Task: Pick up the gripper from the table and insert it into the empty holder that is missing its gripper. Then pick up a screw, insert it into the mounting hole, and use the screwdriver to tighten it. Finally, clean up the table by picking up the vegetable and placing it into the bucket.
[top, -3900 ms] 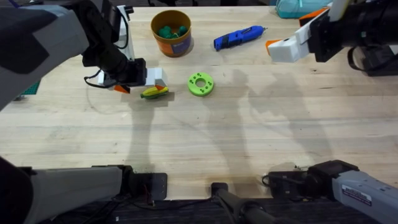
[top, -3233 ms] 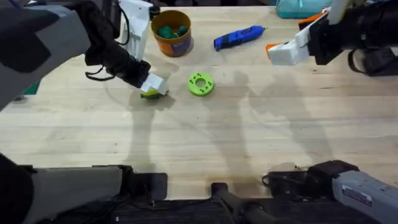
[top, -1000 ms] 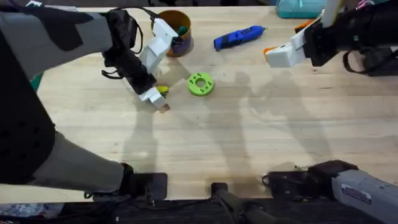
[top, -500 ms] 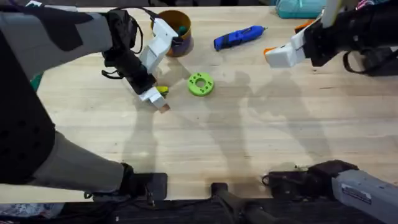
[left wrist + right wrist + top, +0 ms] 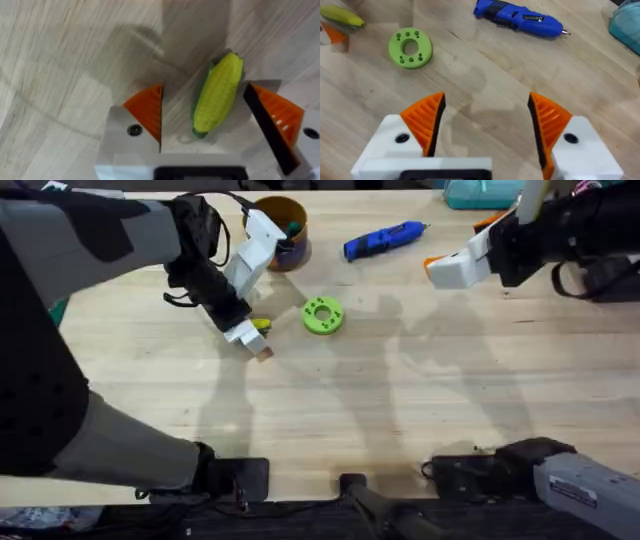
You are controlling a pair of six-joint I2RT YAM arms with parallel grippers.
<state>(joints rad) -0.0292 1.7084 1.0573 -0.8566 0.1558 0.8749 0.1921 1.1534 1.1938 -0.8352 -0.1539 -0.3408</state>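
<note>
The left tool (image 5: 207, 120) stood wide apart, low over the table (image 5: 400, 420), straddling the vegetable (image 5: 217, 95), which lay flat between the orange pads, nearer one pad, gripped by neither. The bucket (image 5: 290, 246) sat just beyond. The right tool (image 5: 487, 122) hung spread and empty above bare wood, near the screwdriver (image 5: 517, 18) and green disc (image 5: 410, 48).

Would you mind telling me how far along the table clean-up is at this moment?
Done: nothing of the clean-up; the corn lies on the table, not in the bucket. In hand: the left gripper is open around the corn, which sits nearer one orange pad, ready to close. Left: grasp it, lift it, drop it into the bucket. The right gripper hangs open near the blue screwdriver.
</note>
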